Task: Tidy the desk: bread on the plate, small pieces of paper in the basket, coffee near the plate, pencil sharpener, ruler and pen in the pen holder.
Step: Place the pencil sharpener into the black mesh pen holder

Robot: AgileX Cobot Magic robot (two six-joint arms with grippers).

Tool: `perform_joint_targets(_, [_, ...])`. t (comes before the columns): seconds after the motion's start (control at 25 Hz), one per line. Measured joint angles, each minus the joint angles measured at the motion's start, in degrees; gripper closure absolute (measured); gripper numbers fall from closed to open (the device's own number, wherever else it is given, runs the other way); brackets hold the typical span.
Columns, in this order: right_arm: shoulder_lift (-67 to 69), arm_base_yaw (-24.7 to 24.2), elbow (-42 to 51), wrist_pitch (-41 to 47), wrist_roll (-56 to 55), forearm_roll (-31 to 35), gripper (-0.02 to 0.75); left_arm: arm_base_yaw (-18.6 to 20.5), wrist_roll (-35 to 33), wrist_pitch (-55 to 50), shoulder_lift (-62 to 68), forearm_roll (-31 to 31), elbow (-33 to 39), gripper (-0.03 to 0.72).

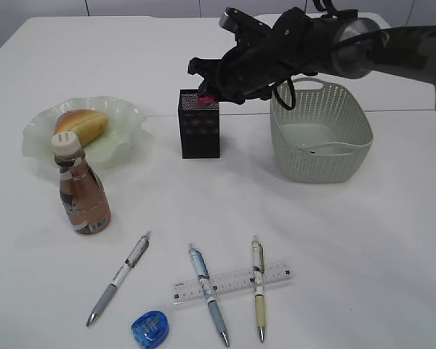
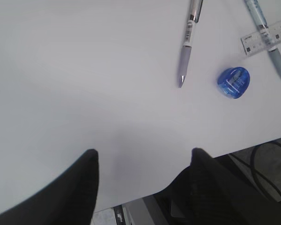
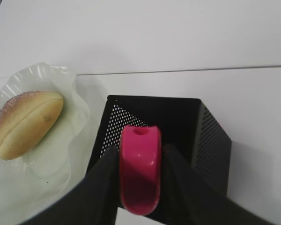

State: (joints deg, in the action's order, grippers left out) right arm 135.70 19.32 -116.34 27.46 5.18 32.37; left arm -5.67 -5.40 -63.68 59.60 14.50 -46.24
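While the right gripper [image 3: 139,180] hangs tilted over the open mouth of the pen holder [image 1: 200,125], its fingers stand on either side of a pink pencil sharpener [image 3: 140,168], long axis pointing down into the cup; whether they still pinch it or have just let go I cannot tell. The left gripper [image 2: 143,164] waits open and empty near the desk's [image 1: 349,240] front edge, closest to the blue sharpener [image 2: 233,83].
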Motion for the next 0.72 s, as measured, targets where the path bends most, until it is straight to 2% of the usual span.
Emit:
perform_joint_targets(0.2, [0.3, 0.0, 0.0, -0.1, 0.5, 1.0, 0.435, 0.0, 0.0, 0.0, 0.0, 0.0, 0.0, 0.236])
perform_joint_targets(0.44, [0.3, 0.0, -0.6, 1.0, 0.7, 1.5, 0.416, 0.0, 0.0, 0.0, 0.0, 0.0, 0.0, 0.237])
perform_joint_targets(0.56, [0.3, 0.0, -3.6, 6.5, 0.7, 0.1, 0.416, 0.0, 0.0, 0.0, 0.0, 0.0, 0.0, 0.237])
perform_joint_targets(0.72, [0.3, 0.0, -9.7, 18.9, -1.2, -6.2, 0.416, 0.0, 0.0, 0.0, 0.0, 0.0, 0.0, 0.237])
